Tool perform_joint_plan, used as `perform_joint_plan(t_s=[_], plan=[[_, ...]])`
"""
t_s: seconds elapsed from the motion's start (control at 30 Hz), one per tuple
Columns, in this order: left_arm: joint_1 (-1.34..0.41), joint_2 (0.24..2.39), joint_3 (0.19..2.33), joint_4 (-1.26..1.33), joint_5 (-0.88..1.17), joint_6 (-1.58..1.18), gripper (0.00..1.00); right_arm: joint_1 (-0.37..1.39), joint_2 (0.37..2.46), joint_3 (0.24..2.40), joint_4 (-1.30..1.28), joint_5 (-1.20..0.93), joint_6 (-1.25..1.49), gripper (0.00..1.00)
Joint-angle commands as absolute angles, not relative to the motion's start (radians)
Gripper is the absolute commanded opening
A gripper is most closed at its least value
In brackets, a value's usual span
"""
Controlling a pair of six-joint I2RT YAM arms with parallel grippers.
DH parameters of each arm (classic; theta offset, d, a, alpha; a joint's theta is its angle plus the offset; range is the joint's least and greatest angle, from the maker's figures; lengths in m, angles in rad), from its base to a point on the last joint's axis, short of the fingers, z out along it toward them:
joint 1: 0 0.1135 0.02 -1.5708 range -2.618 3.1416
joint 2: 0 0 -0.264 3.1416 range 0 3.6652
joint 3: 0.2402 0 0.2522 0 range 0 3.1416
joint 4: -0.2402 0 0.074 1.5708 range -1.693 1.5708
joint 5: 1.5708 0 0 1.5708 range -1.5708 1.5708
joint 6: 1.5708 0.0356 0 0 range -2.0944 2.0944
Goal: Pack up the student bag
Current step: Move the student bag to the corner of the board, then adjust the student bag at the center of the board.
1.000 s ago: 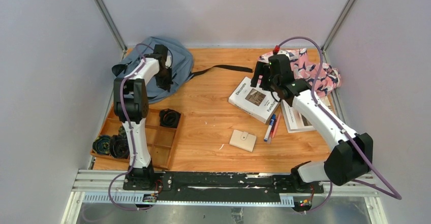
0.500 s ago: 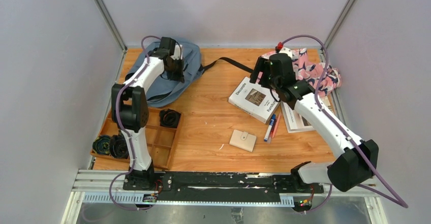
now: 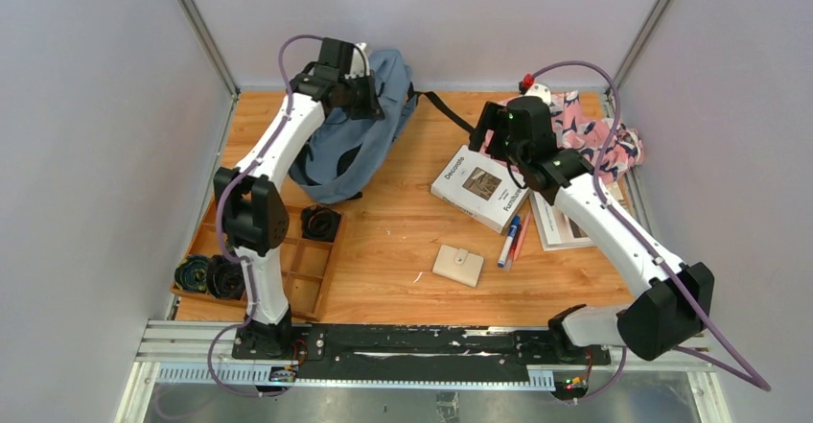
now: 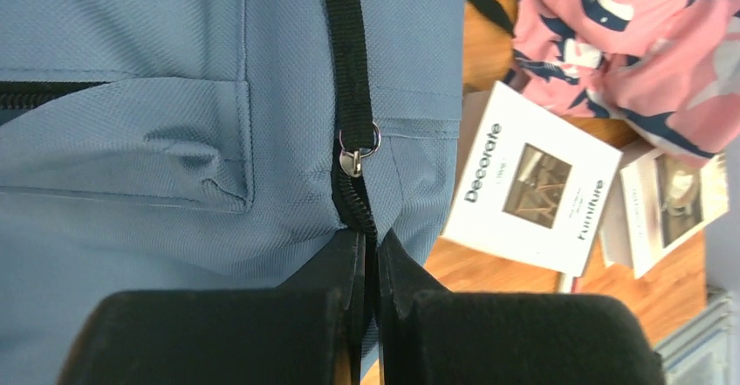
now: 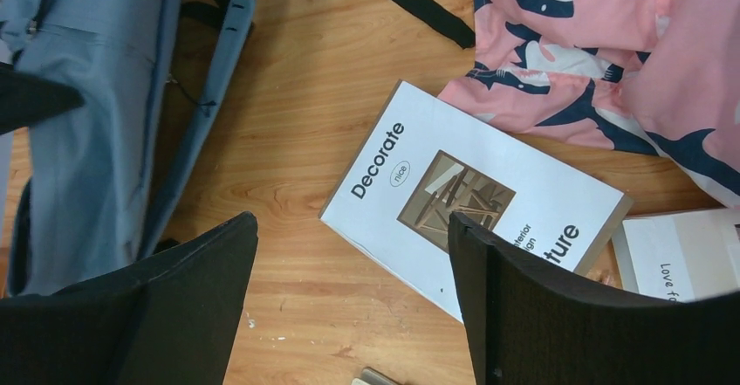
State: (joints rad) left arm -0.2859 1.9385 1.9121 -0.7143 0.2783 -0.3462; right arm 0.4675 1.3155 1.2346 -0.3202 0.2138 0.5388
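From above, the student bag (image 3: 350, 150) sits at the back of the surface (image 3: 403, 241), left of centre, its top end held up by the left jaws. The right jaws hang over a white book (image 3: 477, 188). Left wrist: jaws clenched on the bag's black zipper seam, near the zipper pull (image 4: 352, 161). Right wrist: jaws spread wide, gripping nothing, above the book, with a pink cloth (image 5: 611, 44) beside it.

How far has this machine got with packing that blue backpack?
Barely started. Done: nothing looks packed yet. In hand: the left gripper is shut on the grey-blue fabric backpack at its dark zipper seam, and the open right gripper hovers over the white Decorate book. Left: that book, the pens, the beige wallet and the pink patterned cloth all lie outside it.
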Motion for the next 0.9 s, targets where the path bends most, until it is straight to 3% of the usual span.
perform_joint_plan(t_s=[0.0, 0.17, 0.2, 0.23, 0.3, 0.33, 0.4, 0.63, 0.87], plan=[[-0.356, 2.006, 1.959, -0.637, 0.259, -0.514, 0.0, 0.486, 1.24, 1.209, -0.298, 0.295, 0.527, 0.84], [-0.433, 2.017, 1.913, -0.545, 0.212, -0.641, 0.0, 0.485, 1.148, 1.124, -0.271, 0.378, 0.475, 0.84], [-0.455, 2.02, 1.913, -0.533, 0.202, -0.653, 0.09, 0.485, 1.144, 1.119, -0.27, 0.382, 0.464, 0.84], [-0.472, 2.025, 1.918, -0.522, 0.207, -0.657, 0.29, 0.483, 1.145, 1.118, -0.271, 0.38, 0.454, 0.85], [-0.496, 2.048, 1.955, -0.532, 0.245, -0.662, 0.78, 0.483, 1.156, 1.121, -0.277, 0.362, 0.439, 0.85], [-0.5, 2.059, 1.976, -0.542, 0.269, -0.665, 0.87, 0.483, 1.161, 1.119, -0.279, 0.354, 0.438, 0.85], [-0.499, 2.05, 1.992, -0.542, 0.275, -0.666, 0.9, 0.482, 1.164, 1.101, -0.269, 0.322, 0.446, 0.85], [-0.441, 1.884, 1.931, -0.536, 0.229, -0.568, 0.88, 0.504, 1.223, 1.054, -0.233, 0.134, 0.493, 0.83], [-0.259, 1.826, 1.836, -0.686, 0.089, -0.419, 0.86, 0.667, 1.524, 1.194, -0.278, 0.017, 0.518, 0.79]])
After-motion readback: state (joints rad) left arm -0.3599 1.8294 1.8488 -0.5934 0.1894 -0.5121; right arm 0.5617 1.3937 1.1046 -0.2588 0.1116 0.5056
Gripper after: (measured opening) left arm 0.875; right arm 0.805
